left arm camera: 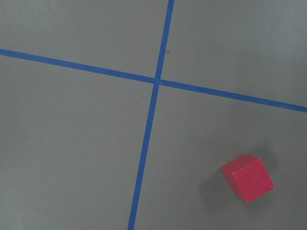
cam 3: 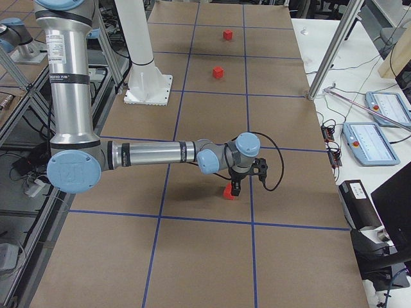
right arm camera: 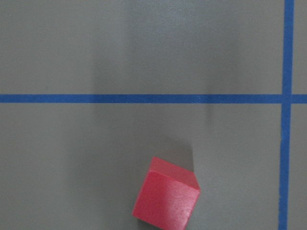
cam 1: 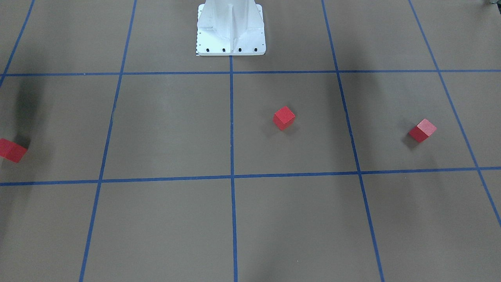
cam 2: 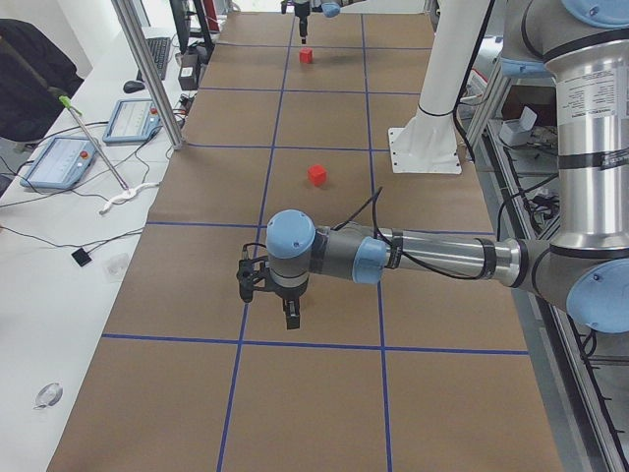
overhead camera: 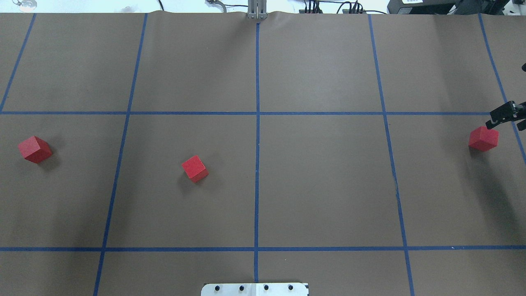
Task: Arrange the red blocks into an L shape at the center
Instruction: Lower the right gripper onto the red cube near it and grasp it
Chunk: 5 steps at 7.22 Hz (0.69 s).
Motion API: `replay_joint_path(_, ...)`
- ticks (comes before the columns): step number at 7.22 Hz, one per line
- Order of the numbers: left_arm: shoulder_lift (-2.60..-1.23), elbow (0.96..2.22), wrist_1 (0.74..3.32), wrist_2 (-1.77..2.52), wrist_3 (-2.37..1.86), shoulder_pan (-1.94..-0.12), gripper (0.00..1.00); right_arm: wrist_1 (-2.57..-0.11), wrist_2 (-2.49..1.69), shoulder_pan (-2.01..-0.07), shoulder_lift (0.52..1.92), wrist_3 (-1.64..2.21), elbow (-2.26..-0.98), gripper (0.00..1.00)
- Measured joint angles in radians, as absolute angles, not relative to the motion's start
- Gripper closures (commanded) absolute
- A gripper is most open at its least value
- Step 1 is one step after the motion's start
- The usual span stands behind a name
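Three red blocks lie apart on the brown floor. One red block (overhead camera: 194, 168) sits left of the center line (overhead camera: 257, 181). A second red block (overhead camera: 35, 149) lies far left and shows low right in the left wrist view (left arm camera: 247, 177). The third red block (overhead camera: 483, 138) lies far right, under the right wrist camera (right arm camera: 165, 200). My right gripper (overhead camera: 495, 120) hangs just over it at the view's edge (cam 3: 236, 188); it is open and not touching. My left gripper (cam 2: 292, 317) points down over the left side; I cannot tell whether it is open.
The white robot base plate (overhead camera: 254, 289) stands at the near middle edge. Blue tape lines (overhead camera: 382, 113) split the brown paper into large squares. Desks with tablets (cam 3: 371, 135) and metal posts (cam 3: 334, 45) line the far side.
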State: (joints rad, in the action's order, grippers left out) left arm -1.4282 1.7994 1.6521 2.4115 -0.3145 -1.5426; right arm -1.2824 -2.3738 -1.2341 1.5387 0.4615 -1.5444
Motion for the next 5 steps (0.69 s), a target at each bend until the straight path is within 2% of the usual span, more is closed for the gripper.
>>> replay_joint_path(5,-1.428,1.801,1.652,2.411,-0.314,-1.543,0.00,-1.206,-2.372,-1.195,1.526,0.489,-1.461,0.01)
